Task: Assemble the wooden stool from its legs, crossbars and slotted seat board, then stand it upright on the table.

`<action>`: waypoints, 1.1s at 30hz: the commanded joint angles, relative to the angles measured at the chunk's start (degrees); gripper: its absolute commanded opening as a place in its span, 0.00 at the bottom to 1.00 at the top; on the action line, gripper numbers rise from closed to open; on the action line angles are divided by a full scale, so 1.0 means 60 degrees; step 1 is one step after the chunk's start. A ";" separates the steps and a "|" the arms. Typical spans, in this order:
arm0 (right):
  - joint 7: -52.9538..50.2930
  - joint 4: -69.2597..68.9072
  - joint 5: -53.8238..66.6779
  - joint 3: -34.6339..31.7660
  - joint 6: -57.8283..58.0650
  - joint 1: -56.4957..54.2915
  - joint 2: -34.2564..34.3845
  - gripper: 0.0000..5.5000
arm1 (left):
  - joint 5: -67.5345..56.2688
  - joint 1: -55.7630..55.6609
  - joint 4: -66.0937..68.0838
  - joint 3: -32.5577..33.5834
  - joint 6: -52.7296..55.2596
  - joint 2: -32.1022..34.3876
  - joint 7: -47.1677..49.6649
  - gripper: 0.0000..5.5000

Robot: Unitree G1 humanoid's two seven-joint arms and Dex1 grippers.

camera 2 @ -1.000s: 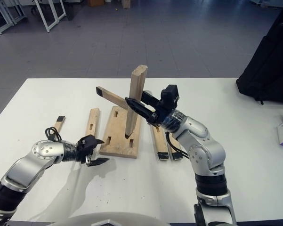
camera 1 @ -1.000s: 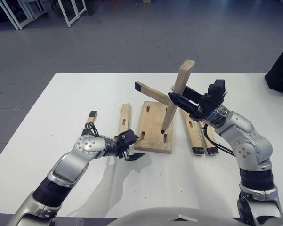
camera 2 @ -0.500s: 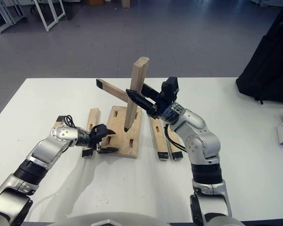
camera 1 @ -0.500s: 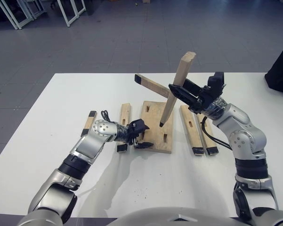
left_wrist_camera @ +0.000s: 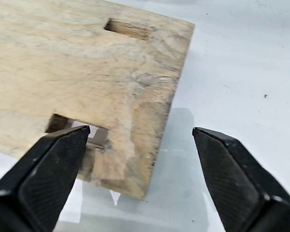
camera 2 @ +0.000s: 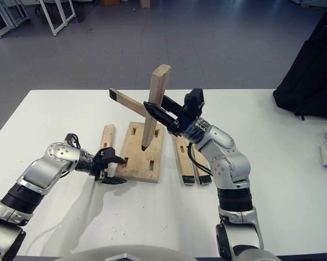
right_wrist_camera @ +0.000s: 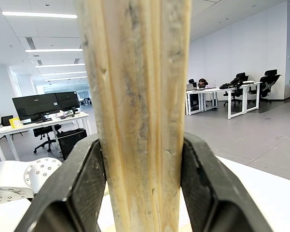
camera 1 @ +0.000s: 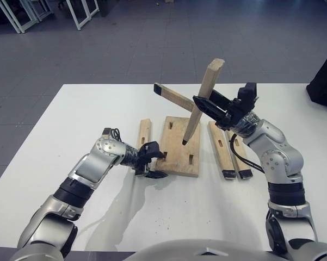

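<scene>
The slotted seat board (camera 1: 178, 148) lies flat on the white table (camera 1: 71, 109). Above it my right gripper (camera 1: 200, 107) is shut on a wooden leg (camera 1: 211, 79), held nearly upright with its black tip just over the board. A crossbar (camera 1: 174, 97) is joined across this leg and sticks out to the left. In the right wrist view the leg (right_wrist_camera: 140, 96) is clamped between both fingers (right_wrist_camera: 82, 188). My left gripper (camera 1: 159, 165) stands open at the board's near left corner. In the left wrist view its fingers (left_wrist_camera: 48, 179) straddle that corner of the board (left_wrist_camera: 87, 72), next to a slot.
One loose wooden piece (camera 1: 145, 133) lies just left of the board, and another with a black end (camera 1: 105, 133) sits behind my left arm. Two more pieces (camera 1: 220, 148) (camera 1: 239, 157) lie right of the board. The table's near half has free room.
My left gripper is still at the board's near left corner. My right gripper has lifted the leg and crossbar slightly, raising the black tip off the board.
</scene>
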 commanded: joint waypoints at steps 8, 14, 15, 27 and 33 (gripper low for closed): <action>0.0104 -0.0108 -0.0070 -0.0012 -0.0022 -0.0250 -0.0115 0.37 | 0.1271 0.0082 -0.0096 -0.1196 0.0167 0.0540 -0.0287 0.72; 0.0102 0.0040 -0.0089 -0.0172 -0.0099 -0.0350 -0.0160 0.37 | 0.1456 0.0283 -0.0512 -0.1668 0.0075 0.0927 -0.0686 0.72; 0.0119 0.0081 -0.0113 -0.0194 -0.0135 -0.0369 -0.0168 0.37 | 0.1394 0.0392 -0.0689 -0.1706 0.0079 0.1002 -0.0769 0.72; 0.1599 0.2122 -0.0763 -0.0024 -0.1480 -0.1266 -0.0311 0.37 | 0.0805 0.2109 -0.3213 -0.1419 0.0098 0.2079 -0.0823 0.72; 0.3632 0.4523 -0.2283 0.1002 -0.3522 -0.1356 -0.0473 0.37 | 0.0838 0.1995 -0.2670 -0.1274 -0.0086 0.2170 -0.0804 0.72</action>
